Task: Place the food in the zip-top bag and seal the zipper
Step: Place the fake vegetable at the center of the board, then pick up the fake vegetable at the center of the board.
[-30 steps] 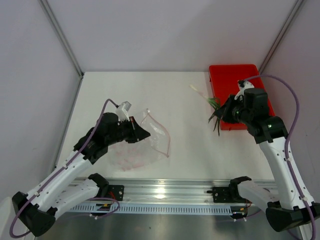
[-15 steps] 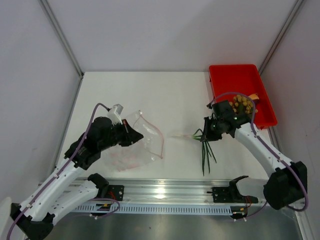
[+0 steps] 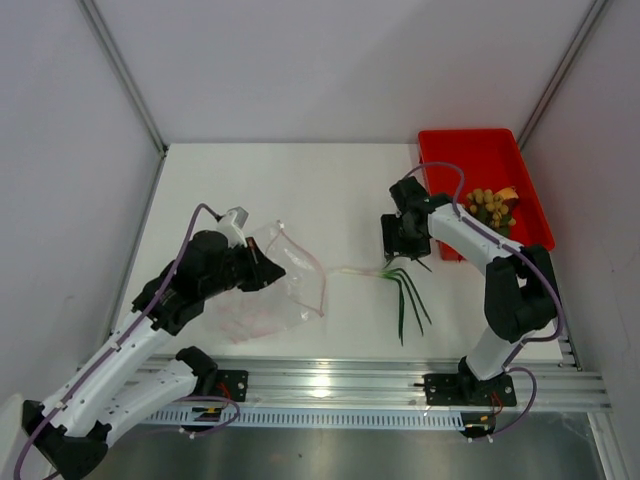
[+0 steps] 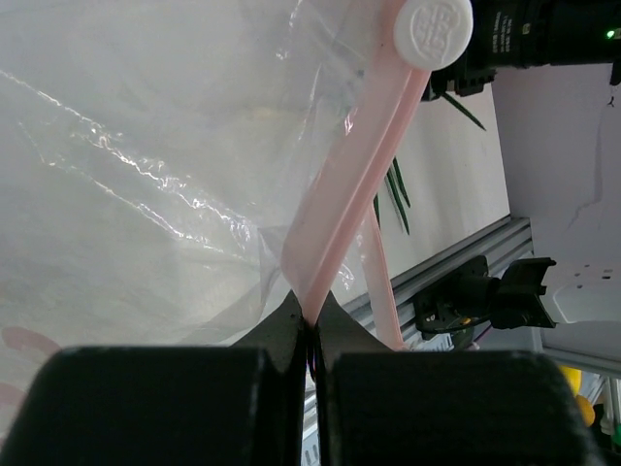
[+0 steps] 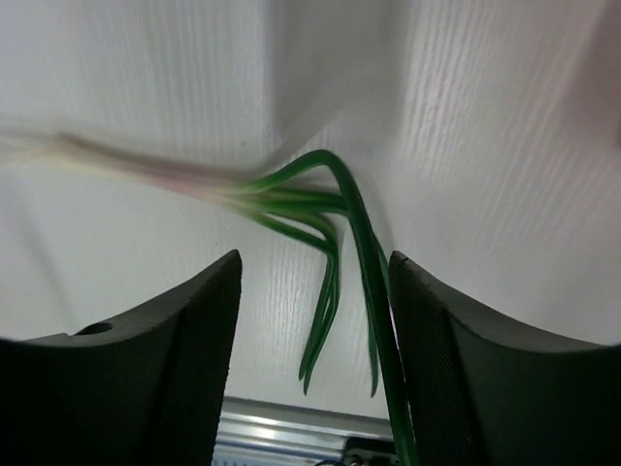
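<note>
One white desk with two robot arms mounted at its near edge.

Toward the left edge lies one zip-top bag, clear plastic with faint pink dots. Part of it is lifted off the desk. The left end effector has its two fingers pressed together on the bag's one zipper, a thin pink strip along the mouth. The left wrist view shows this close up: the end effector pinches the strip, with the clear film spreading away from it.

Right of the desk's centre, closer to the near edge, one green onion lies flat on the desk. Its pale end points towards the bag and its green leaves fan towards the near edge. It is outside the bag, just beside its mouth. The right end effector hangs over it with fingers apart, holding nothing. In the right wrist view the onion shows between the two spread fingers.

One red tray sits in the far right corner. Inside it is one bunch of small tan round fruits.
</note>
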Robot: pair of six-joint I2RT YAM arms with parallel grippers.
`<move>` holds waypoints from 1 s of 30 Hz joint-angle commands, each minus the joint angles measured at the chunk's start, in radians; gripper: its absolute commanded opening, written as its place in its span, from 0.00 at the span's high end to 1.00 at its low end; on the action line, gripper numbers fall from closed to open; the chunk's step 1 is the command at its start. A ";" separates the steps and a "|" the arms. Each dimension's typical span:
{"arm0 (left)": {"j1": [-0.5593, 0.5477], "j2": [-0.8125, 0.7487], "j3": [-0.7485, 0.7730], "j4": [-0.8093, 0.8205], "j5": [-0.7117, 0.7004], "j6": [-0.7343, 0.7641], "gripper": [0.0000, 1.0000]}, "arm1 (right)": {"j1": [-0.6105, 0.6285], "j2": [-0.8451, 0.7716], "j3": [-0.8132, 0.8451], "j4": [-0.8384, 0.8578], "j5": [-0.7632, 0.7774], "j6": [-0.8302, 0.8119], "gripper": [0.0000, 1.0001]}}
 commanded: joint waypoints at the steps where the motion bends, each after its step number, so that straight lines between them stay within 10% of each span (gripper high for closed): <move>1: -0.003 0.015 0.045 0.010 -0.014 0.037 1.00 | 0.046 -0.014 0.102 0.000 0.211 0.024 0.33; 9: -0.004 0.038 0.043 0.035 0.005 0.046 0.99 | 0.145 -0.166 0.103 -0.046 0.450 0.179 0.15; 10: -0.003 0.036 0.040 0.035 0.005 0.046 0.99 | 0.154 -0.184 0.094 -0.034 0.450 0.188 0.01; 17: -0.004 0.012 0.036 0.039 0.005 0.048 1.00 | 0.166 -0.255 -0.088 0.159 0.230 0.545 0.01; 30: -0.004 -0.042 0.036 0.002 0.014 0.057 0.99 | 0.297 0.068 0.027 -0.020 0.447 1.280 0.23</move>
